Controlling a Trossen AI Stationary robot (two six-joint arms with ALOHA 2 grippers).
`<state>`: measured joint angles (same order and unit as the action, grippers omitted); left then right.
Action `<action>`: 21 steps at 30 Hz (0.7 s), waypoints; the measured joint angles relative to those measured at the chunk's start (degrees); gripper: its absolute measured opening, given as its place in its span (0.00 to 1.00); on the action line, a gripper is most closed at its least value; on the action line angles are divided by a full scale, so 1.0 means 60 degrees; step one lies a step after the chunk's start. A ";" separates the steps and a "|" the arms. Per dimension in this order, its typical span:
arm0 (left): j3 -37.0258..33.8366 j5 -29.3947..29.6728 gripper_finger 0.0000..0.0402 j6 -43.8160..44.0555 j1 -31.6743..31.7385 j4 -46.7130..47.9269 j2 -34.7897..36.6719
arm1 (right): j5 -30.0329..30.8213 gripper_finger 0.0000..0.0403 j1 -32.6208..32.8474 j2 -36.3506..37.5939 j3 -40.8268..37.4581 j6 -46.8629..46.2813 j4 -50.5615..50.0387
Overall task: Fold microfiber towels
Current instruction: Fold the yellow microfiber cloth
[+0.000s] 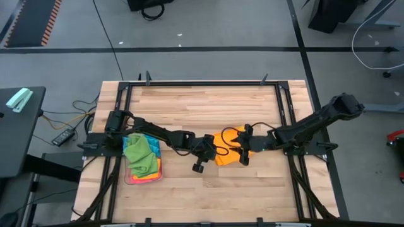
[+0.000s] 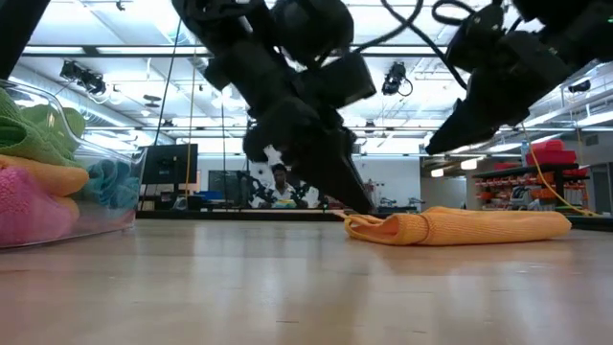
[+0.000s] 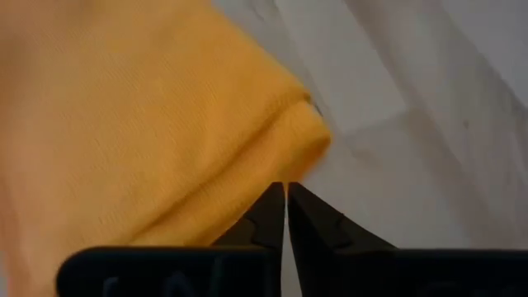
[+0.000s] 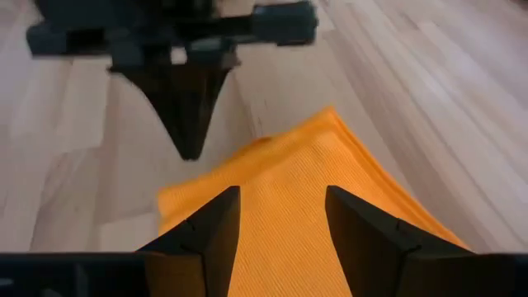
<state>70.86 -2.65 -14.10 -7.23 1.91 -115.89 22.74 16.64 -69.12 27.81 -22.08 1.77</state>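
An orange microfiber towel [image 1: 226, 151] lies folded on the wooden table near its middle, and the low view shows it as a flat roll [image 2: 469, 227]. My left gripper [image 3: 286, 194] is shut, its tips at the towel's folded corner [image 3: 309, 132] on the side toward the table's left edge. My right gripper [image 4: 282, 194] stands open above the towel's other side, well clear of it in the low view [image 2: 445, 144]. Nothing is between its fingers. My left gripper's shut fingertips [image 2: 366, 206] slant down beside the orange towel's left end [image 2: 352, 223]. I cannot tell whether they touch it, and no cloth shows between them.
A clear plastic tray [image 1: 144, 181] stands near the table's left edge, holding a green towel [image 1: 139, 153] on top of orange, pink and blue ones. A dark metal frame [image 1: 202, 82] runs round the table. Bare wood lies toward the far and near edges.
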 joint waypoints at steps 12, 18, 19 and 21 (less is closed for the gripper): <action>0.0006 0.1524 0.32 -0.2586 -0.0388 0.0120 0.0199 | 0.1065 0.47 0.1033 -0.0882 -0.0054 -0.0651 0.0390; -0.0001 0.2122 0.54 -0.4870 -0.0461 0.0187 0.0142 | 0.1467 0.47 0.1478 -0.0604 -0.0054 -0.0755 0.0203; 0.0005 0.2119 0.57 -0.5144 -0.0439 0.0155 0.0094 | 0.1550 0.47 0.1539 -0.0601 -0.0054 -0.0739 0.0202; -0.0009 0.2076 0.59 -0.5509 -0.0336 0.0221 -0.0005 | 0.1644 0.47 0.1637 -0.0601 -0.0054 -0.0611 0.0191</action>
<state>70.81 9.81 -47.16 -9.25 3.23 -115.92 32.60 26.46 -72.73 27.49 -25.75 2.91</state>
